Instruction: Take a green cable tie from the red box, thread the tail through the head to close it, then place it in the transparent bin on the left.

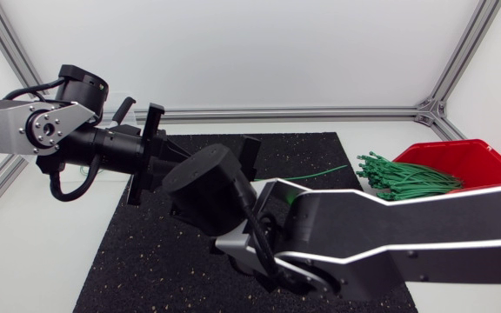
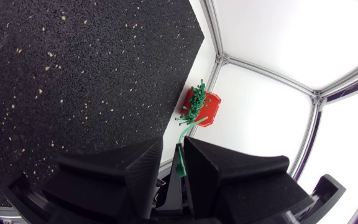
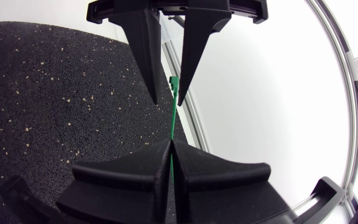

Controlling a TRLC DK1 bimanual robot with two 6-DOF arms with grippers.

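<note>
**A:** How do the arms stand?

**B:** The silver-grey left arm comes in from 9 o'clock and lies level over the black speckled rubber mat, wrist pointing to 3 o'clock; the black, white-edged right arm comes in from 4 o'clock and slants toward 10 o'clock; the two wrists meet near the mat's 11 o'clock corner.

**A:** And the claws?

**B:** The matte black, wedge-fingered right claw is pressed together, pinching a slim green plastic cable tie between its fingertips; the matte black left claw faces it tip to tip, fingers spread with a gap between them.

**A:** Where does the tie lie against them?

**B:** It runs straight from the right claw's pinch to the left claw; its end sits between the spread fingers, close against one and apart from the other; in the left wrist view a green length curves on ahead of that claw, toward the box; from above, a green length shows beside the right arm's wrist, pointing to 3 o'clock.

**A:** The supply?

**B:** The red plastic box stands on the white table at the mat's 3 o'clock side; a bundle of green cable ties spills over its rim toward 9 o'clock, well apart from both claws.
</note>
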